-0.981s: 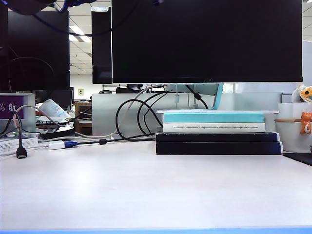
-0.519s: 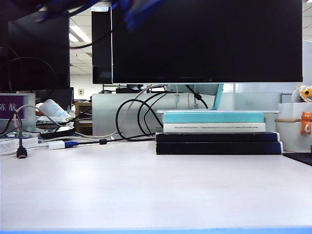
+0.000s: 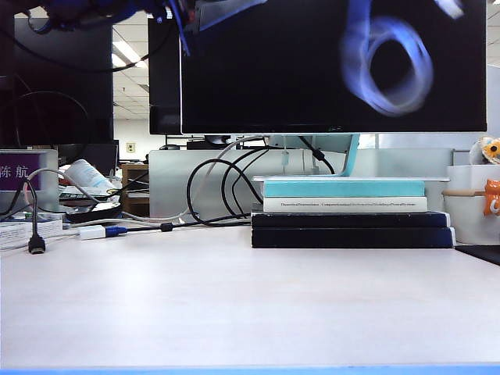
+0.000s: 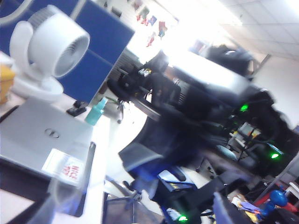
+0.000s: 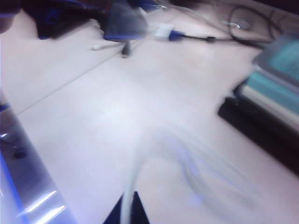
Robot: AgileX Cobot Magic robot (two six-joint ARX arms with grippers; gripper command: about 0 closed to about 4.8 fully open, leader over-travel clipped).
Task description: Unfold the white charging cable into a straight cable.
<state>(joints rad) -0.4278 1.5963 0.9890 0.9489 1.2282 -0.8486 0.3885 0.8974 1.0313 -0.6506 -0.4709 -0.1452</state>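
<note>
— Jaws on the right gripper (image 5: pixel 127 211): closed, pinching the white charging cable (image 5: pixel 132 179), which runs in loose loops from between the tips. Agree?

— Agree. Right wrist view has the cord leaving the dark tips, then smearing into loose loops above the tabletop (image 5: pixel 93 107). Not straight at all.

— Left gripper (image 4: pixel 138 207)?

— Jaws stand wide apart at the bottom edge of its wrist view, nothing between them. It's up high, aimed out into the room, not at the desk.

— Cable in the exterior view?

— Hanging in the air, upper right, in front of the big monitor (image 3: pixel 258 78). One blurred ring of thin glossy white cord (image 3: pixel 391 66), a strand going up out of frame. Plugs too blurred to pick out. It doesn't touch the tabletop (image 3: pixel 234 305).

— Left arm there?

— Dark blur at the top left corner (image 3: pixel 78 12).

— Surroundings?

— Stack of books (image 3: pixel 351 215) at the back, below the ring, well under it. Black cables (image 3: pixel 215 191) curl beside the books to the left. White adapter (image 3: pixel 91 232) with a blue plug lies further left. Orange toy (image 3: pixel 491 195) at the far right edge.

— Left wrist background?

— White fan (image 4: pixel 51 46) and a silver laptop (image 4: pixel 42 135).
</note>
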